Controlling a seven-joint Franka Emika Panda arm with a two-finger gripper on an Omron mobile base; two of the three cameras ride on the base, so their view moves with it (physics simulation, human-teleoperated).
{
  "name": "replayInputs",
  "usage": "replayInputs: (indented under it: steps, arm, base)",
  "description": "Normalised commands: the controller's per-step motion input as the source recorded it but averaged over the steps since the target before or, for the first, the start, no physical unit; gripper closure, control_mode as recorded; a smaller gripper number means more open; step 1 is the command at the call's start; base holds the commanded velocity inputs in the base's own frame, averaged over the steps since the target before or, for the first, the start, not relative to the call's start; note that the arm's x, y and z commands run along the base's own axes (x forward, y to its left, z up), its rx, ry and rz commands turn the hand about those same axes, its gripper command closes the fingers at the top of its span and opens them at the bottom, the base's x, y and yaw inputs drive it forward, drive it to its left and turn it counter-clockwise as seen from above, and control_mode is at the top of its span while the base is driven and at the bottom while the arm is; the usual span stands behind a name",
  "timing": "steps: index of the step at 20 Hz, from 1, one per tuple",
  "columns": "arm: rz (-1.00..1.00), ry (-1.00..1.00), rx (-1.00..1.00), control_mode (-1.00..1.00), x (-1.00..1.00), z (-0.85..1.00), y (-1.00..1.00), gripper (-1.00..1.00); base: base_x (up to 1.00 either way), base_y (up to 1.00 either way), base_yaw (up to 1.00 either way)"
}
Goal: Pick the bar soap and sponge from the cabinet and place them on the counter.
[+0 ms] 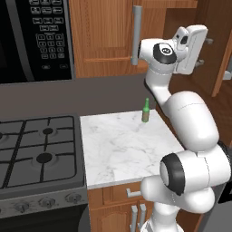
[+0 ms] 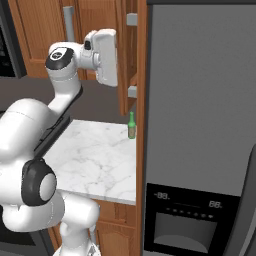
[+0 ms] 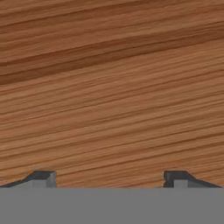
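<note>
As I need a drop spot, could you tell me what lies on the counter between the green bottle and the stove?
Nothing: in the left base view the counter is bare marble from the green bottle to the stove.

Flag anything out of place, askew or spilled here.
Nothing stands out. A small green bottle stands upright at the back of the marble counter, nothing is spilled, and the open gripper faces plain cabinet wood.

Flat, even rendered light, moderately bright, no clear source direction. Soft shading under the cabinet [image 1: 104,36] darkens the back wall; the counter [image 1: 122,145] is evenly lit, no glare. Slightly soft low-res rendering overall; hand view wood grain looks smeared, no edge distortion.
</note>
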Motion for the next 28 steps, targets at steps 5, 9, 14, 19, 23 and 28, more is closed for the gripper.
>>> replayInputs:
  steps: [5, 9, 14, 19, 23, 28]
  arm:
    - [0.03, -0.20, 0.10, -1.00, -0.52, 0.00, 0.00, -1.00]
    - [0.06, -0.21, 0.10, -1.00, -0.57, 0.00, 0.08, -1.00]
    - [0.06, -0.18, 0.09, -1.00, -0.50, 0.00, 0.20, -1.00]
    - [0.09, -0.15, 0.09, -1.00, -0.31, 0.00, 0.21, -1.00]
    - [0.12, -0.14, 0.11, -1.00, -0.29, 0.00, 0.19, -1.00]
    - [0.13, -0.12, 0.08, -1.00, -0.18, 0.00, 0.23, -1.00]
  base:
    - [0.00, 0.00, 0.00]
    - [0.00, 0.00, 0.00]
    - [0.00, 0.00, 0.00]
    - [0.00, 0.00, 0.00]
    - [0.00, 0.00, 0.00]
    - [0.00, 0.00, 0.00]
